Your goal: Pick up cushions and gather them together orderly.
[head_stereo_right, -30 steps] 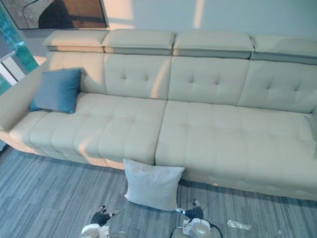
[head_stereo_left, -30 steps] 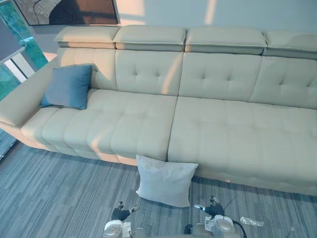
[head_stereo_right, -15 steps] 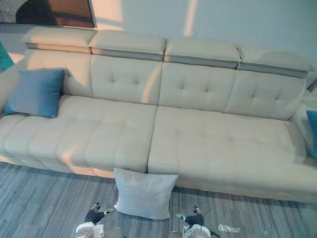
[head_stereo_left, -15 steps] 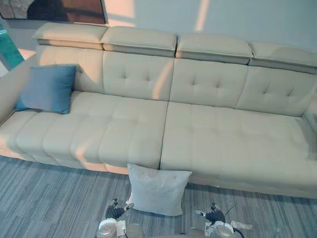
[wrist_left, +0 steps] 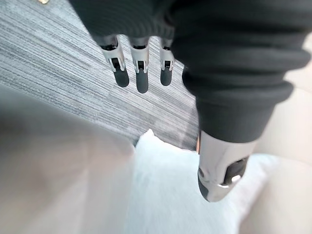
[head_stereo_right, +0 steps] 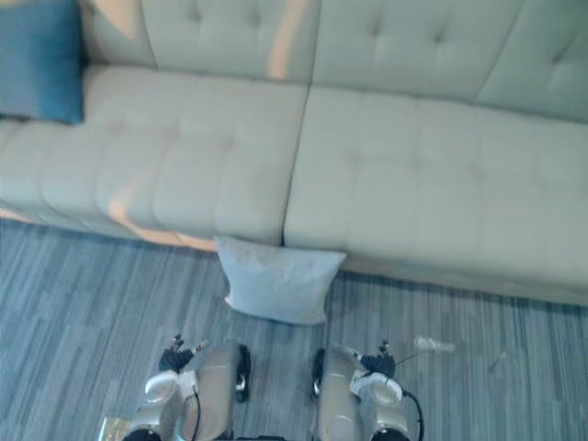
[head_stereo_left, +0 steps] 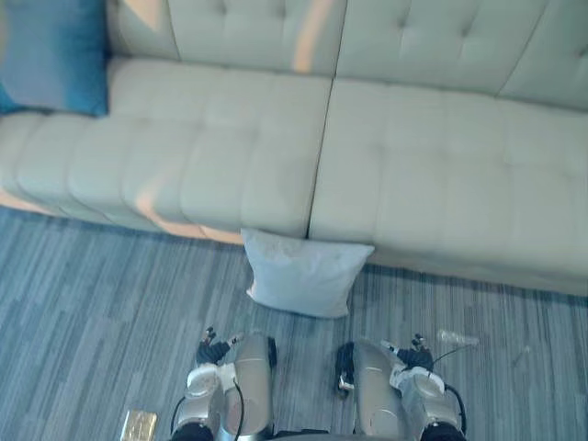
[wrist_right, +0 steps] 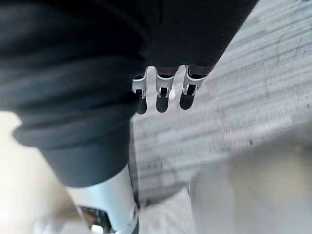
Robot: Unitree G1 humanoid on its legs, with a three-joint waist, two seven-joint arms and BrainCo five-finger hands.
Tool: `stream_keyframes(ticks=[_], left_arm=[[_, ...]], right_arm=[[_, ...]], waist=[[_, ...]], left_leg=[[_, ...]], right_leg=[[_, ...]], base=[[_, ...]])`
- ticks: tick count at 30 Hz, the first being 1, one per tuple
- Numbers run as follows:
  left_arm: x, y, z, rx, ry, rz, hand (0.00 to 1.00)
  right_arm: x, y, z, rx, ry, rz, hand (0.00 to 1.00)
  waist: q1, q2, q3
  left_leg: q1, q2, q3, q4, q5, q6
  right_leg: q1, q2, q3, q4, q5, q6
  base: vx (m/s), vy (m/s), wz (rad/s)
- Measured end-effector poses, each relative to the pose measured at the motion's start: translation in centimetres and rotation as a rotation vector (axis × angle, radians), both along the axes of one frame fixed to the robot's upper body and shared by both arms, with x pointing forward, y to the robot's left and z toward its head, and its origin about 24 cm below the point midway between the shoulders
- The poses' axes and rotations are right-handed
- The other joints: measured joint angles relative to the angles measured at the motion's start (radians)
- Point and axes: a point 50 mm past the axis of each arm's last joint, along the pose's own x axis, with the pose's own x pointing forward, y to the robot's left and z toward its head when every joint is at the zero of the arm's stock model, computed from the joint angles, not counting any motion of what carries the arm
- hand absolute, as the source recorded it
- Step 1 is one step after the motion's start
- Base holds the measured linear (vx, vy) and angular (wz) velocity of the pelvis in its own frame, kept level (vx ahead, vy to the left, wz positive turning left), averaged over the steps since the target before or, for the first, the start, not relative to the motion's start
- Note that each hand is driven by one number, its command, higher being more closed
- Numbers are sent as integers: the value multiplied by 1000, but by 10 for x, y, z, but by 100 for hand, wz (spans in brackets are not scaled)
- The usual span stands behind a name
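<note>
A pale grey cushion [head_stereo_left: 303, 276] stands on the carpet, leaning against the front of the cream sofa [head_stereo_left: 432, 175] near its middle seam. A blue cushion [head_stereo_left: 50, 55] rests on the sofa seat at the far left. My left hand [head_stereo_left: 213, 350] hangs low over the carpet, short of the pale cushion and to its left. In the left wrist view its fingers [wrist_left: 141, 73] are straight and hold nothing, with the pale cushion [wrist_left: 170, 195] beyond them. My right hand [head_stereo_left: 415, 352] hangs to the cushion's right, fingers [wrist_right: 163, 95] straight and empty.
Grey striped carpet [head_stereo_left: 83, 312] runs along the sofa front. A small gold flat object [head_stereo_left: 138, 424] lies on the carpet at the lower left. A clear plastic scrap [head_stereo_left: 457, 338] lies on the floor beside my right hand.
The camera has tipped down and come closer, so the sofa's headrests have left the picture. The cushions have not moved. Both hands stay low and empty.
</note>
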Motion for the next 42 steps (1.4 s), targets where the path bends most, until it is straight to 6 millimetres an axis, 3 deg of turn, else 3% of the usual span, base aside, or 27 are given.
stream_keyframes(ticks=[5, 8, 13, 17, 19, 26, 27, 28, 29, 32, 39, 42], left_arm=[[48, 9, 46, 28, -187, 41, 0], [82, 21, 93, 84, -343, 46, 0], [123, 32, 172, 160, -575, 40, 0], [138, 20, 204, 171, -666, -1, 0], [149, 4, 227, 182, -725, -49, 0], [164, -39, 275, 197, -844, -156, 0], [166, -44, 282, 198, -858, -154, 0], [167, -46, 286, 199, -868, -148, 0], [167, -47, 287, 198, -869, -143, 100], [167, -51, 294, 202, -887, -133, 100], [163, -50, 305, 195, -924, -57, 100], [160, -54, 300, 206, -925, -75, 100]], right_arm=[[56, -6, 51, -55, -199, 10, 0], [95, -10, 98, -99, -344, 32, 0], [137, -4, 169, -162, -544, 86, 0], [154, 7, 206, -169, -645, 115, 0], [165, 21, 235, -174, -722, 145, 0], [177, 71, 281, -114, -847, 229, 0], [178, 81, 289, -102, -870, 248, 100], [179, 89, 297, -90, -890, 260, 100], [179, 92, 299, -88, -896, 265, 100], [179, 100, 309, -77, -914, 256, 100], [176, 103, 310, -106, -924, 261, 100], [166, 102, 300, -105, -951, 267, 100]], waist=[[1, -8, 68], [-6, -10, 88], [-15, -8, 102], [-21, -8, 103], [-24, -9, 104], [-35, -9, 105], [-38, -10, 107], [-40, -13, 110], [-41, -13, 110], [-45, -13, 110], [-58, -14, 111], [-62, -15, 110]], left_leg=[[-224, 10, -20, 88, 13, -5], [-367, 10, -23, 125, 41, -14], [-540, 13, -37, 193, 45, -19], [-616, 12, -46, 227, 46, -21], [-665, 11, -51, 250, 49, -25], [-738, 8, -67, 255, 78, -35], [-747, 8, -75, 253, 83, -42], [-749, 7, -76, 246, 88, -47], [-750, 6, -76, 243, 90, -49], [-759, 6, -85, 223, 103, -56], [-753, 6, -88, 220, 106, -58], [-707, 10, -90, 220, 105, -58]], right_leg=[[-219, 4, 0, 84, 19, -23], [-367, 4, 5, 127, 39, -28], [-545, 3, 11, 198, 41, -30], [-620, 2, 11, 233, 41, -30], [-669, 2, 12, 260, 41, -30], [-741, 1, 0, 279, 49, -36], [-747, 1, -3, 277, 53, -42], [-750, 1, -6, 274, 54, -44], [-750, 1, -8, 272, 54, -44], [-751, -1, -23, 257, 59, -52], [-745, -1, -24, 251, 65, -59], [-698, 1, -23, 246, 65, -60]], base=[[-151, -24, -1], [-89, -21, -2], [-64, -28, -2], [-50, -14, 1], [-67, -9, 2], [-69, -17, 5], [-36, -10, 3], [-43, -12, 4], [-30, -9, 7], [-17, -4, 8], [-1, 4, 0], [-18, 17, -6]])
